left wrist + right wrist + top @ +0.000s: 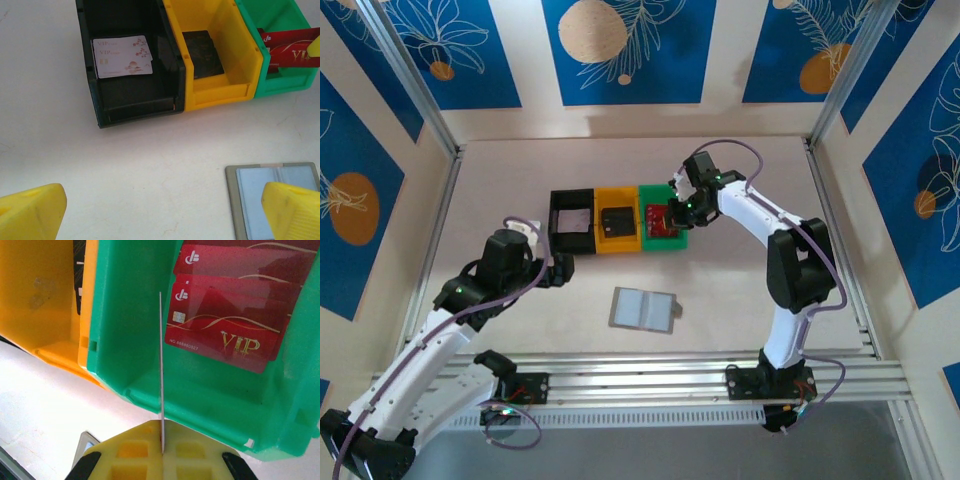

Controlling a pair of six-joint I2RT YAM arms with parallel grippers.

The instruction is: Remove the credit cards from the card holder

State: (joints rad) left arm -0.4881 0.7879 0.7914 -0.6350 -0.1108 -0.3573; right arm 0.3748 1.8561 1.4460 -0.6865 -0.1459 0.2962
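Card holder (643, 308) lies open and flat on the worktop, near the middle and well apart from the bins. Its pale panels (276, 192) face up. No card shows in them, so I judge it is emptied or nearly so.

My right jaws are shut on one card (161, 365), pinched by its bottom edge and standing upright, edge-on to my wrist camera. It sits over the green bin (135, 315), towards the wall next to the yellow bin (220, 92). Red cards (225, 325) already lie stacked on the green bin's floor.

Step in hand, as I judge it: drop this card into the green bin. To do it well:
- Shift a little towards the bin's middle, away from the shared wall, so the card can't catch the rim or tip into the yellow bin.
- Lower it inside the walls and tilt it flat over the red stack.
- Open only then, and lift straight up.

My left jaws are wide open and empty, above bare worktop between the card holder and the black bin (135, 107). A white card (122, 56) lies in the black bin and a dark one (201, 54) in the yellow bin. Keep the left arm out of the way.
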